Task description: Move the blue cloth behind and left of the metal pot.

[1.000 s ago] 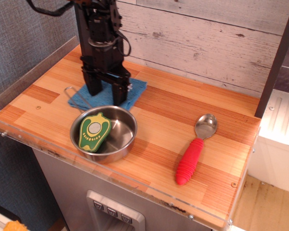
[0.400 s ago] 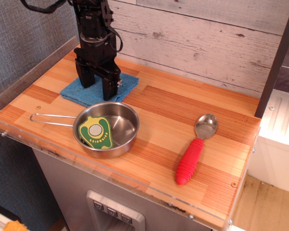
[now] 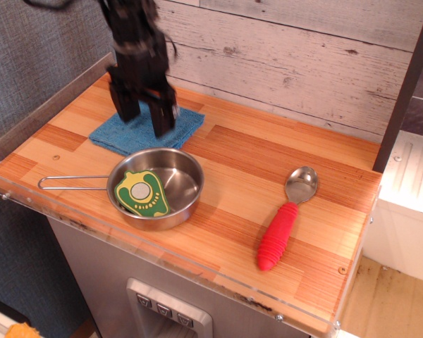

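Observation:
The blue cloth (image 3: 144,132) lies flat on the wooden counter, just behind and left of the metal pot (image 3: 180,184). The pot's thin wire handle (image 3: 74,180) points left. A green and yellow toy (image 3: 142,193) lies inside the pot. My black gripper (image 3: 142,116) hangs over the cloth with its fingers spread, open and empty, lifted a little above the cloth. Its image is blurred.
A steel spoon with a red handle (image 3: 282,229) lies at the right of the counter (image 3: 268,162). A plank wall stands behind, a raised grey edge (image 3: 49,98) runs along the left, and a clear rim edges the front.
The cloth has slid left and back with the gripper. The pot's handle has swung from behind the pot to point left. The gripper has risen off the cloth.

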`<move>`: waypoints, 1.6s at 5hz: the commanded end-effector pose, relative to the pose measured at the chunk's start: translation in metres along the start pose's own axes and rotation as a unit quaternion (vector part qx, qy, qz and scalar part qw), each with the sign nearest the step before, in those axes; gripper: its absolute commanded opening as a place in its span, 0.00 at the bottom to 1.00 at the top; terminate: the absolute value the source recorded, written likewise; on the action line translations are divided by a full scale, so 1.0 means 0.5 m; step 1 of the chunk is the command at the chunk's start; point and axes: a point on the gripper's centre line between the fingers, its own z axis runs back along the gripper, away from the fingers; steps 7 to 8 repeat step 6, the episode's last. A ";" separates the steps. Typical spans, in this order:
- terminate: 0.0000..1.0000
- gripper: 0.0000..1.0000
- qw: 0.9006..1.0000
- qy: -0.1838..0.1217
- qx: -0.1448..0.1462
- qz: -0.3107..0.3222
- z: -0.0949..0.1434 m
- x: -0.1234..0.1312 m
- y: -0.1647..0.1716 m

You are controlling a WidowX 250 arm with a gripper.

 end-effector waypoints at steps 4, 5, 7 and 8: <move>0.00 1.00 0.998 -0.004 0.030 0.061 0.133 -0.070 -0.037; 0.00 1.00 0.998 -0.004 0.030 0.061 0.133 -0.070 -0.037; 1.00 1.00 0.998 -0.004 0.030 0.061 0.133 -0.070 -0.037; 1.00 1.00 0.998 -0.004 0.030 0.061 0.133 -0.070 -0.037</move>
